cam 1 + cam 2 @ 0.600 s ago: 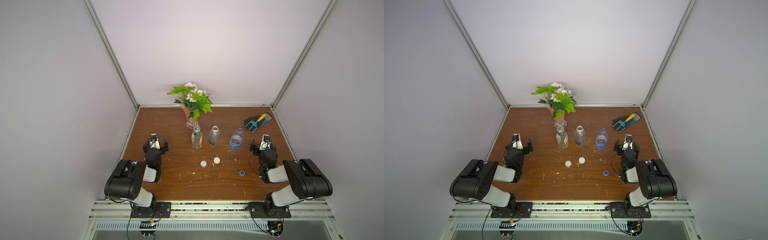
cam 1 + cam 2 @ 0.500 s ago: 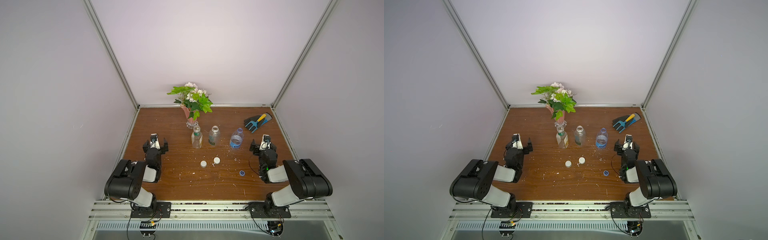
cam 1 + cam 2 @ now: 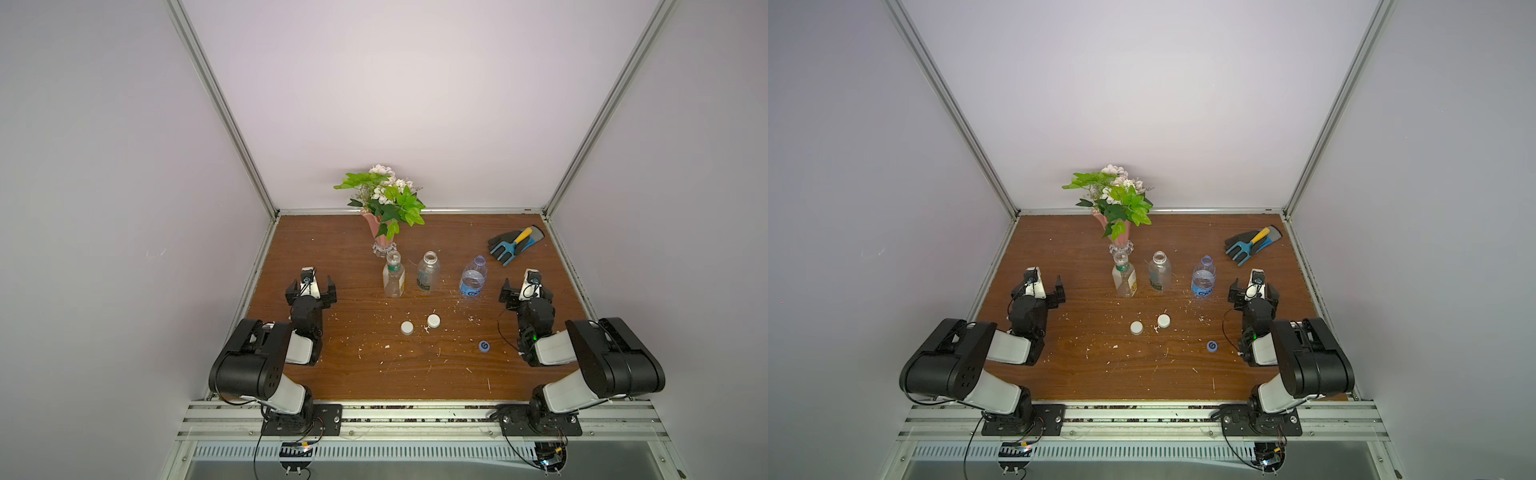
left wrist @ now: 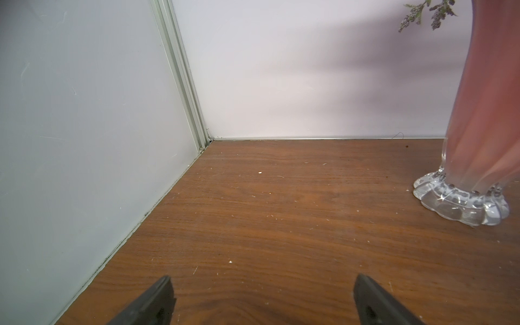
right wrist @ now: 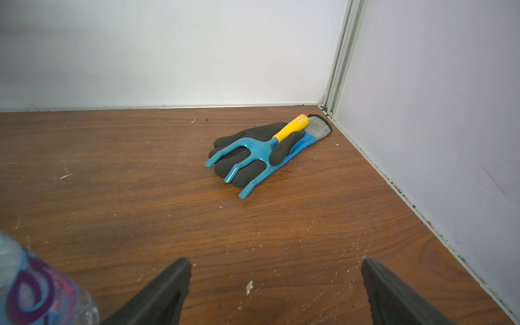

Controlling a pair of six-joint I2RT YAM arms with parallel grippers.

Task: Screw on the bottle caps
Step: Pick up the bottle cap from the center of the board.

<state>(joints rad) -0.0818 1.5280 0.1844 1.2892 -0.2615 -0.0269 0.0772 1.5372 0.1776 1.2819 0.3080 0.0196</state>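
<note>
Gaping wide: left end effector (image 3: 311,286) | right end effector (image 3: 526,289) likewise | both empty

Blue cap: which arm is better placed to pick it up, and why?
Right. The blue cap lies much nearer the open, empty right gripper than the left gripper, which sits across the table.

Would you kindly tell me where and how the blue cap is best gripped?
Grip the blue cap across its side wall, coming straight down from above: it lies flat on the table, swirl up, nothing crowding it. The open right gripper is nearest.
</note>
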